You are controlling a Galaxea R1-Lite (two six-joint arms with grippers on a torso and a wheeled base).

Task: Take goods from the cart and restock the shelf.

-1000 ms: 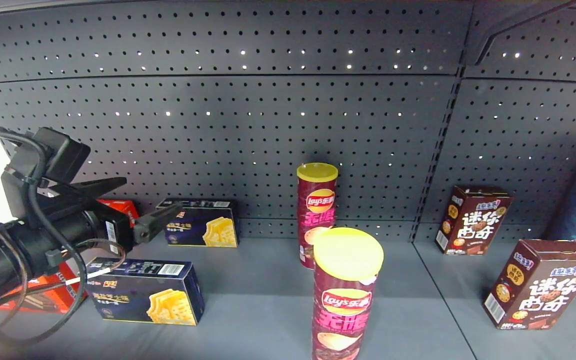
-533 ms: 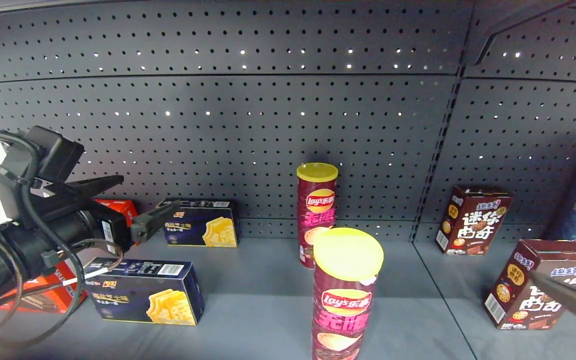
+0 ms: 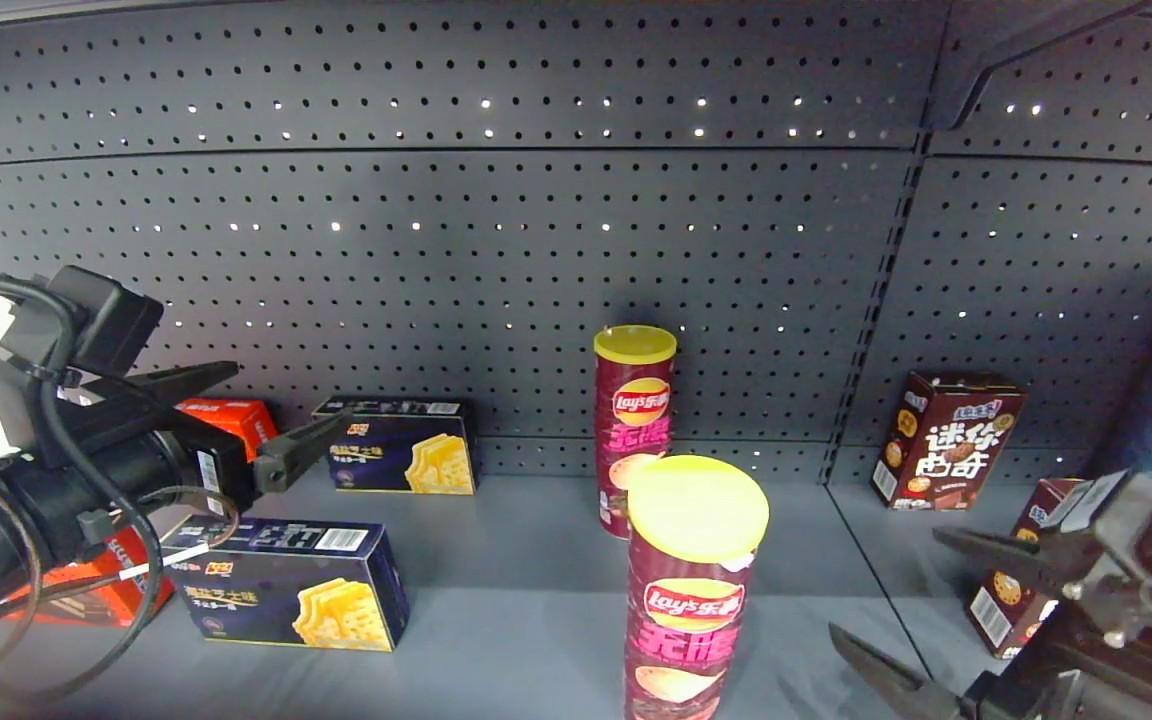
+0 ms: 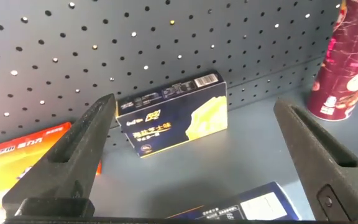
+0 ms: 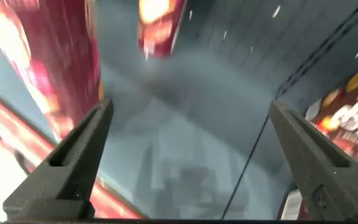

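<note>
My black left claw (image 3: 291, 395) and right claw (image 3: 884, 583) flank maroon chip cans (image 3: 686, 600) with yellow lids. Navy boxes (image 3: 286, 585) printed with yellow crackers and orange-red boxes (image 3: 231, 415) sit toward the grey shelf's (image 3: 516, 560) left edge, brown white-lettered boxes (image 3: 946, 440) toward its right.

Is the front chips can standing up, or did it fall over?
Standing up. The front chips can is upright on the shelf, yellow lid on top, like the can behind it.
</note>
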